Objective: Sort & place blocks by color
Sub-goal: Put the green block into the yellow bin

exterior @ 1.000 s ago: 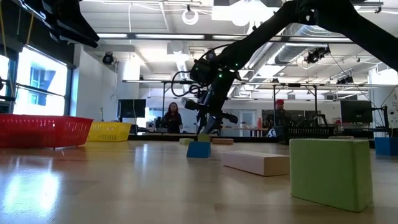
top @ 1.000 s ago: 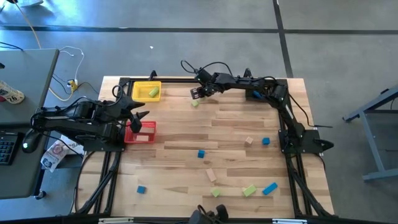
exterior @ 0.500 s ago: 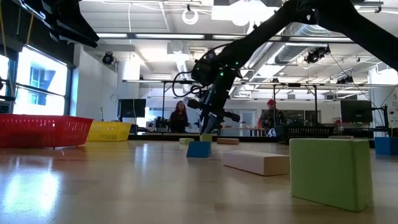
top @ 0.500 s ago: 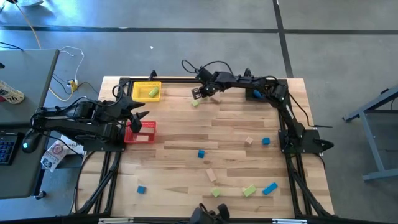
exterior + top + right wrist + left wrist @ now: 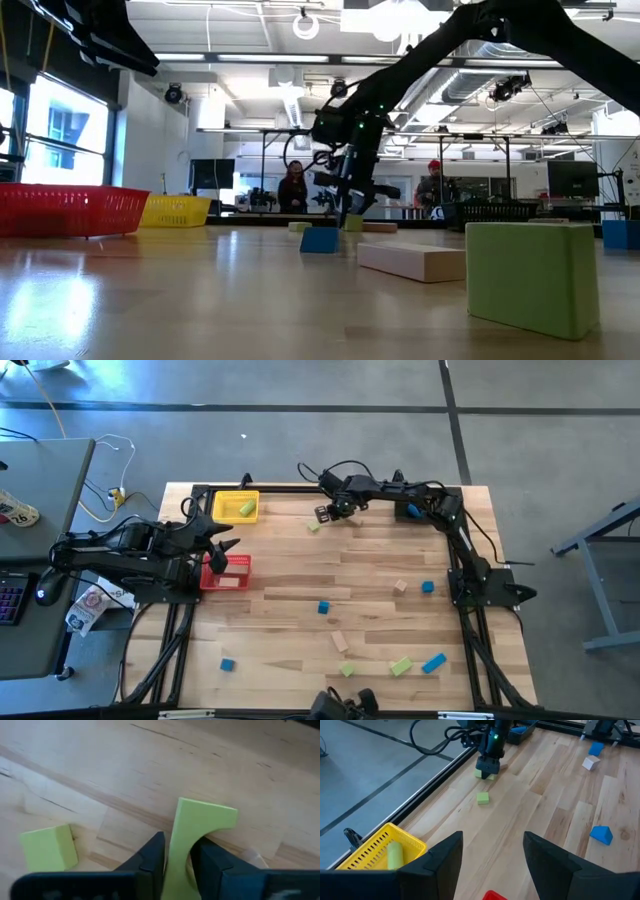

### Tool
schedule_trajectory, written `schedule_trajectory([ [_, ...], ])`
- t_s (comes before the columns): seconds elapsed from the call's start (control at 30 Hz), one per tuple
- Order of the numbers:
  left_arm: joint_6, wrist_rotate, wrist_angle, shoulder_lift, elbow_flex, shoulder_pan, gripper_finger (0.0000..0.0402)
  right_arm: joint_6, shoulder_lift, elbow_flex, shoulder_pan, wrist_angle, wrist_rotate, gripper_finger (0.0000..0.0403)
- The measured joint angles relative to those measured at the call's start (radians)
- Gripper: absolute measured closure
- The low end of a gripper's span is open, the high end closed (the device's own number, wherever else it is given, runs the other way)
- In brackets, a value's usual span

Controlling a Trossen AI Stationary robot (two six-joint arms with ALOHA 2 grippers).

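My right gripper (image 5: 326,513) stands over the table's far middle, shut on a light green block (image 5: 192,832) with a curved cut in one side. A small green cube (image 5: 313,526) lies on the wood just beside it, toward the left. My left gripper (image 5: 226,549) waits open above the red bin (image 5: 230,574), holding nothing. The yellow bin (image 5: 228,498) at the far left holds a green cylinder (image 5: 246,508). More blue, green and tan blocks lie scattered over the near half of the table. My right gripper pinches the green block (image 5: 179,851) between its two fingers (image 5: 150,857), one in its curved cut, the other on the straight side opposite. The fingers come steeply from above, pointing down. The block sticks out past the fingertips, its lower end (image 5: 485,774) at the table. Whether it rests there I cannot tell.
A blue cube (image 5: 323,606), a tan cube (image 5: 400,587) and a blue cube (image 5: 427,587) lie mid-table. A tan bar (image 5: 340,642), two green blocks (image 5: 401,666), (image 5: 346,670) and two blue blocks (image 5: 433,662), (image 5: 227,664) lie nearer. A dark bin (image 5: 408,512) sits far right.
My right gripper has tipped to point more steeply down and shifted a little toward the table's right, carrying the green block away from the small green cube. The cube has stayed where it was.
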Motion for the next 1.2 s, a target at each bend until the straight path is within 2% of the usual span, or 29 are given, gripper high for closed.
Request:
schedule_trajectory([
  [0.13, 0.000, 0.000, 0.000, 0.000, 0.000, 0.000, 0.0206, -0.046, -0.004, 0.002, 0.004, 0.000, -0.006, 0.0373],
  [0.4, -0.008, 0.000, 0.001, 0.000, 0.000, 0.000, 0.0206, -0.143, -0.018, 0.010, 0.053, 0.001, -0.029, 0.0373],
  [0.73, -0.018, 0.000, 0.015, 0.020, 0.000, 0.000, 0.0206, -0.363, -0.062, 0.147, 0.212, 0.004, -0.112, 0.0373],
  [1.0, -0.180, 0.001, 0.068, 0.054, 0.000, 0.000, 0.0206, -0.576, -0.065, 0.288, 0.334, 0.005, -0.109, 0.0372],
  [1.2, -0.325, 0.005, 0.125, 0.084, 0.000, 0.000, 0.0206, -0.749, -0.065, 0.356, 0.415, 0.008, -0.014, 0.0371],
])
